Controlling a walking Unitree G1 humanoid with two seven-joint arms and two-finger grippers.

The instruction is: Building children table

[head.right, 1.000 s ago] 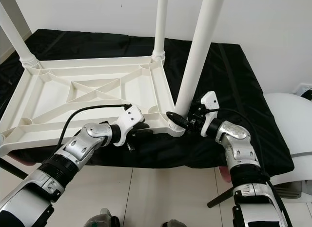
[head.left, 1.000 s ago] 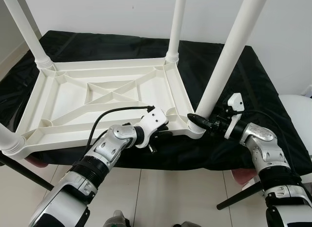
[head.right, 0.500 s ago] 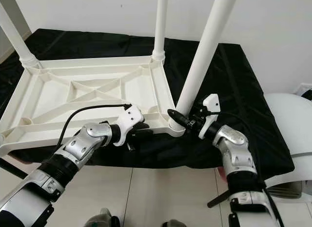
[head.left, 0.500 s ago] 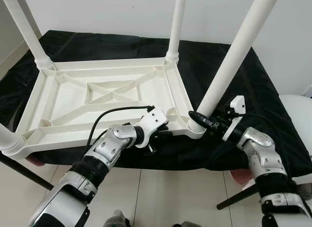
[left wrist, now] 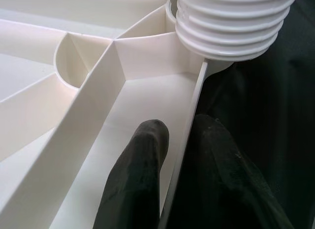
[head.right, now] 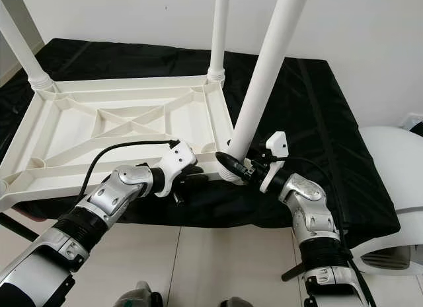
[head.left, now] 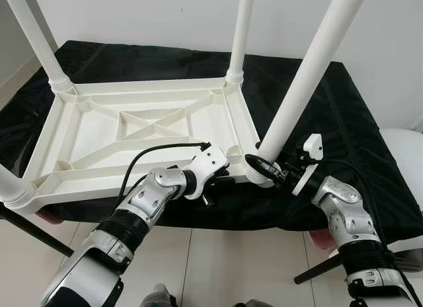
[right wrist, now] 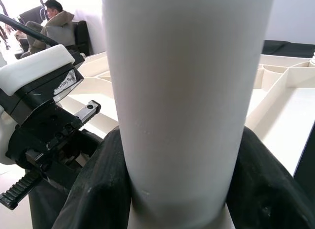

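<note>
Left end effector [head.left: 221, 181] pinching ribbed tabletop [head.left: 132, 132] rim, right end effector [head.left: 261, 168] clamping smooth white leg [head.left: 297, 79]

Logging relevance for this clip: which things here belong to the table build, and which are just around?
Job:
- upturned white tabletop
- near-right leg, clasped by right gripper
- left gripper, pinching the tabletop's edge
- the other legs

Around:
- black cloth
- white rounded object
- seated person
</note>
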